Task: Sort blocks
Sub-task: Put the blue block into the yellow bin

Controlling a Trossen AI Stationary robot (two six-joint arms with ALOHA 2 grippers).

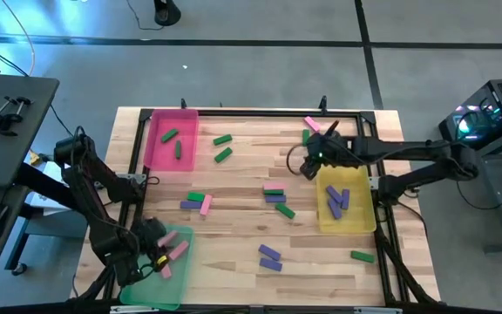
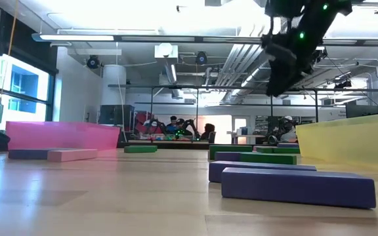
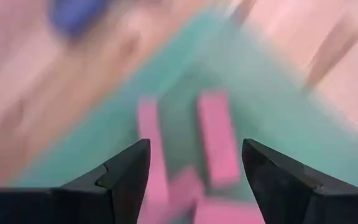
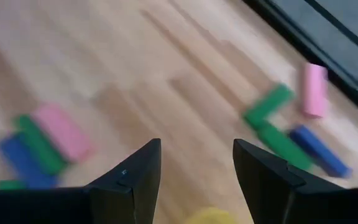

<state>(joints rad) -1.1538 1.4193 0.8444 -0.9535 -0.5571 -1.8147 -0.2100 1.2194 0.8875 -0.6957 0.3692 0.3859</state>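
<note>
**Sorting blocks: roughly half in, plenty left on the table**

We've got the left gripper (image 3: 191, 180) hanging over the shallow green plastic tray (image 1: 151, 295) at the near left corner, fingers spread wide with nothing between them. Under it sit a few flat pink blocks (image 3: 217, 137).

The right gripper (image 4: 194, 180) is up in the air just off the far end of the yellow plastic tray (image 1: 364, 225), fingers apart, also empty.

Tray check: the yellow one holds several purple blocks (image 1: 336, 201), and the pink plastic tray (image 1: 157, 157) at the far left has two green blocks (image 1: 179, 149).

Our guess is we're around halfway. Still loose on the wooden table (image 1: 234, 266): green blocks by the pink tray, a mixed bunch mid-table, two purple ones (image 1: 270, 256) near the front, a green one (image 1: 362, 255) by the yellow tray, and a pink, two green and a purple one at the far edge.
</note>
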